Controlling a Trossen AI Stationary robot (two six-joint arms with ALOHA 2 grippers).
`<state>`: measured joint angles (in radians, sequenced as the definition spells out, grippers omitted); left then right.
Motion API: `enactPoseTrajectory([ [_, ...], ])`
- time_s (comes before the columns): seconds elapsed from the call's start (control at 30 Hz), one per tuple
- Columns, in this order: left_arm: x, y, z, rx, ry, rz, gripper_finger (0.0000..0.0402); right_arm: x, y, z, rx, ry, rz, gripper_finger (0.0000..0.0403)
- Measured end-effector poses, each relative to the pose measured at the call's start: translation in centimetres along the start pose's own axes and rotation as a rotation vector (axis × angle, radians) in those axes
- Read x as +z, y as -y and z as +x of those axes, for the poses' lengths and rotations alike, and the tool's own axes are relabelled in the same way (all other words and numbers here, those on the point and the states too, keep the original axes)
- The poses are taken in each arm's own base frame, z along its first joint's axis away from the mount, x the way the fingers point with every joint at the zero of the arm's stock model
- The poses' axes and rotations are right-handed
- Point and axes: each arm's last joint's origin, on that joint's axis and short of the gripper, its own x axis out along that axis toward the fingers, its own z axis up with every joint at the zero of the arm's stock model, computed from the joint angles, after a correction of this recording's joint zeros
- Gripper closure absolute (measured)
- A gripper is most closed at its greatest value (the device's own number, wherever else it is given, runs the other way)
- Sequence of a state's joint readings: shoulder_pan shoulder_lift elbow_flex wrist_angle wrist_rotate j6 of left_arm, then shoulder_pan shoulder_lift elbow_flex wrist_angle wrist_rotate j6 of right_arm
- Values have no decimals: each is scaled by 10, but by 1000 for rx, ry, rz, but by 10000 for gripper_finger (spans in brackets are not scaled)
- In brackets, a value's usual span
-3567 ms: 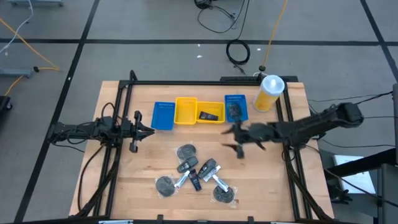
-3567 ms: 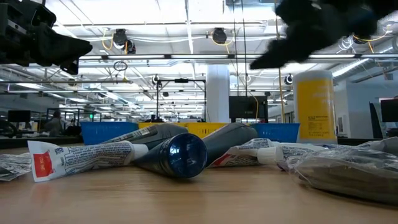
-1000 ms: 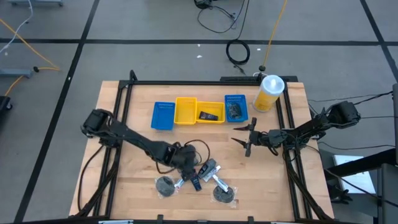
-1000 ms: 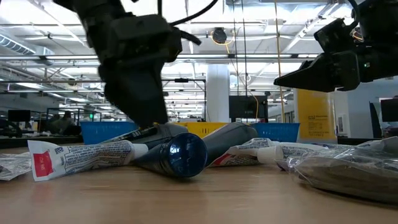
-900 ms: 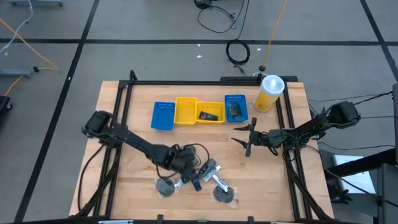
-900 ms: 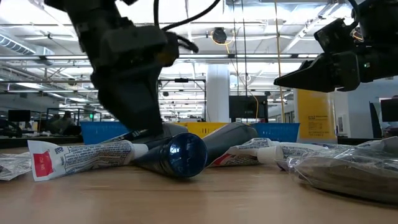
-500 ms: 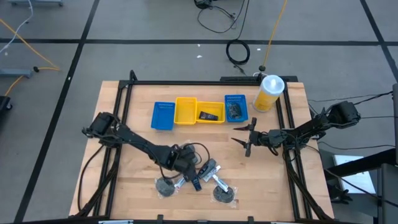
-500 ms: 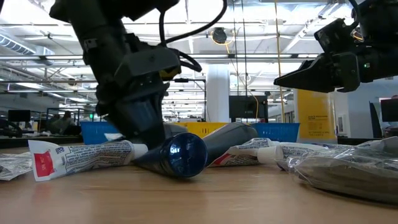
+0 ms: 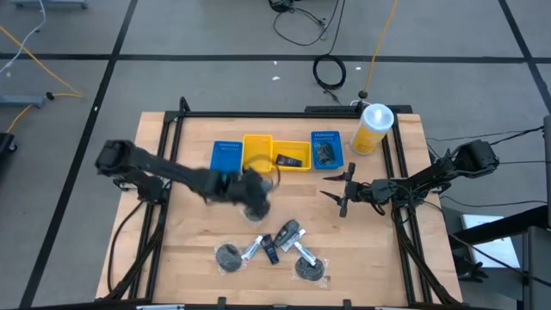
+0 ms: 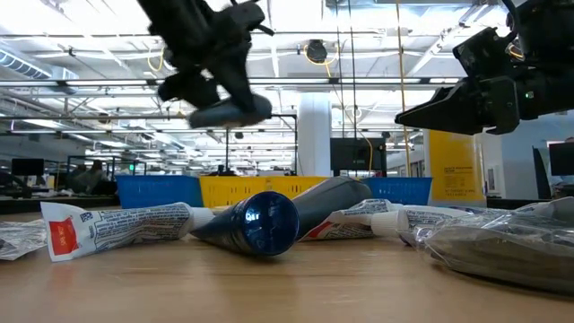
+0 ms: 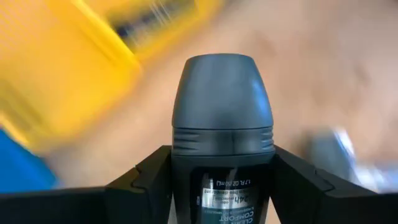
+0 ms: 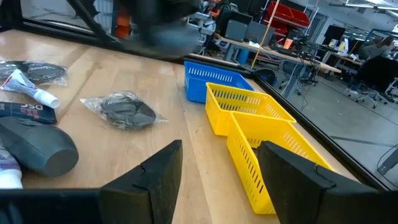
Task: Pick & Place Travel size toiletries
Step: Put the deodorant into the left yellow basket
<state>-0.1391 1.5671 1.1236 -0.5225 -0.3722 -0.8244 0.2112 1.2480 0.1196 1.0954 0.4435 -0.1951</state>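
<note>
My left gripper (image 9: pixel 256 196) hangs above the table's middle, just in front of the trays, shut on a small dark bottle (image 11: pixel 222 112) with a grey rounded cap; the low view shows this bottle (image 10: pixel 230 109) high above the table. Several other toiletries lie in a pile near the front edge: white tubes (image 10: pixel 117 226), a dark bottle (image 9: pixel 288 232), a blue-ended bottle (image 10: pixel 260 222) and wrapped grey discs (image 9: pixel 228 256). My right gripper (image 9: pixel 336 195) hovers open to the right of the middle, with nothing between its fingers (image 12: pixel 160 177). My left gripper pinches the bottle's labelled body (image 11: pixel 224 186), just below the cap, between its two fingers (image 11: pixel 146 180). The cap end sticks out past the fingertips. The bottle is lifted clear of the table and lies roughly level under the gripper.
A row of trays stands at the back: a blue tray (image 9: pixel 225 159), a yellow tray (image 9: pixel 258 152), a yellow tray with a dark packet (image 9: pixel 293 158) and a blue tray (image 9: pixel 325 148). A tall yellow bottle (image 9: pixel 372 127) stands at the back right.
My left gripper was down in the pile near the front edge. It has taken hold of the dark bottle, risen, and swung toward the far edge and the trays. The bottle is now lifted clear; the rest of the pile lies as before.
</note>
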Motion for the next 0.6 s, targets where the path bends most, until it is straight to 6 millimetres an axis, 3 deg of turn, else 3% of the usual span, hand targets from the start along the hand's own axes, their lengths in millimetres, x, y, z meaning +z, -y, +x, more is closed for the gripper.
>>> enactPoseTrajectory([
  [0.2, 56, -58, 27, 170, 127, -21, 198, 0, 0, 0, 0, 3, 1, 202],
  [0.3, 71, -86, 47, 249, 132, -79, 202, 0, 0, 0, 0, 3, 1, 202],
  [0.43, 75, -109, 68, 314, 94, -164, 193, 0, 0, 0, 1, 1, 3, 202],
  [0.6, 67, -113, 90, 337, 44, -223, 182, 0, 0, 0, 4, -3, 6, 202],
])
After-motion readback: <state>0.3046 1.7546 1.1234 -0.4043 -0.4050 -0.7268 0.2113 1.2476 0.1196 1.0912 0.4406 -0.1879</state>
